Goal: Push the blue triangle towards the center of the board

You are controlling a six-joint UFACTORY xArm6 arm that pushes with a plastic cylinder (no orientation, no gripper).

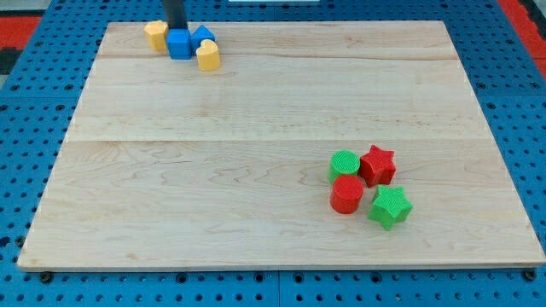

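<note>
Wooden board point(256, 170) carries 2 yellow blocks point(155, 34) point(208, 55), blue cube point(179, 43), 2 red point(378, 165) point(346, 194), 2 green point(344, 163) point(390, 207).

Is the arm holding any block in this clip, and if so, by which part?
Nothing is held; the arm has only a rod. My tip stands at the blue cube's far edge, beside the blue triangle; contact cannot be told.

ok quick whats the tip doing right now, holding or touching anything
My tip: no gripper, so it holds nothing. It stands at the view's top left, just behind the blue cube, with the blue triangle to its right; contact cannot be told.
</note>
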